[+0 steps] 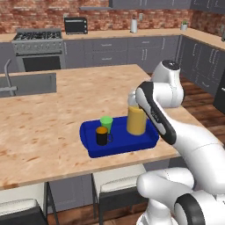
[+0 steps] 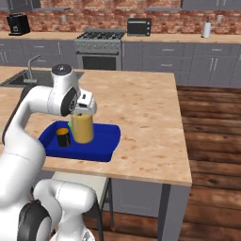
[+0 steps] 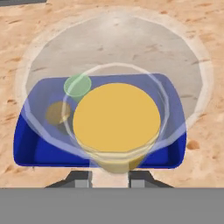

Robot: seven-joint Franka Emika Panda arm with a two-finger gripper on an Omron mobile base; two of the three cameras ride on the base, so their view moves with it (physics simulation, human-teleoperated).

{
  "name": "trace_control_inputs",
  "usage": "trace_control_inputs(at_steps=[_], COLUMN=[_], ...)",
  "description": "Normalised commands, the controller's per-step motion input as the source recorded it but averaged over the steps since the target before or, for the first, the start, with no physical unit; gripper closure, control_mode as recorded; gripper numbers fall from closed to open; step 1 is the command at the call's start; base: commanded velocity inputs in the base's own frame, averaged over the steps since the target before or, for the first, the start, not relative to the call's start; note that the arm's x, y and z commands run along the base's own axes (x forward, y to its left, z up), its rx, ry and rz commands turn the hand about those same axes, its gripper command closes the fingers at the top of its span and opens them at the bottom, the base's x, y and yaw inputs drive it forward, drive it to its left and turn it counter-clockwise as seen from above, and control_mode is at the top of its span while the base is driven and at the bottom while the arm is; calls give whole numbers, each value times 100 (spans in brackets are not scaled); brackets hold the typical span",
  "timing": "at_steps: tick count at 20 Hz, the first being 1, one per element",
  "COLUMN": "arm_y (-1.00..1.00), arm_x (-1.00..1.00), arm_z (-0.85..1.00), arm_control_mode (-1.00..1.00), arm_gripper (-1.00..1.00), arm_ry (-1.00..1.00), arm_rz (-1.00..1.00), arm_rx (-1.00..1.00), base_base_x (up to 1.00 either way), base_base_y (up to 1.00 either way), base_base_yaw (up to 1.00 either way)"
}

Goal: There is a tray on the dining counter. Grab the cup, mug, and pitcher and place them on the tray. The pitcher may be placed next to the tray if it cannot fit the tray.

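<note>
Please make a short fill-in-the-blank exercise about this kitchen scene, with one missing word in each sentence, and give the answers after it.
1. The cup standing on the tray has the colour ____.
2. The pitcher holds a liquid of ____ colour.
3. The black mug stands on the tray, and its inside is ____.
4. The tray lies on the dining counter, and its colour is ____.

Missing words: green; orange-yellow; orange; blue

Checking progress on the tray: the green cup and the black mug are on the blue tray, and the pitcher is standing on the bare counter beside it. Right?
Not quite. The cup and mug are on the tray, but the pitcher of orange liquid is over the tray, not on the counter beside it. The left base view shows this.
</note>
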Motion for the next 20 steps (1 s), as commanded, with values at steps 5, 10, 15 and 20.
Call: trace_control_inputs(at_steps=[5,10,15,20], arm_y=[0,0,0,0], arm_x=[37,23,8,0], arm_z=[-23,-28,-33,-21], arm_control_mode=[-100,-100,-100,-100], arm_gripper=[100,100,100,100], arm_ry=[0,0,0,0], arm_rz=[0,0,0,0], arm_rx=[0,0,0,0], base_base_x=[0,0,0,0], base_base_y=[0,0,0,0], base_base_yaw=[0,0,0,0])
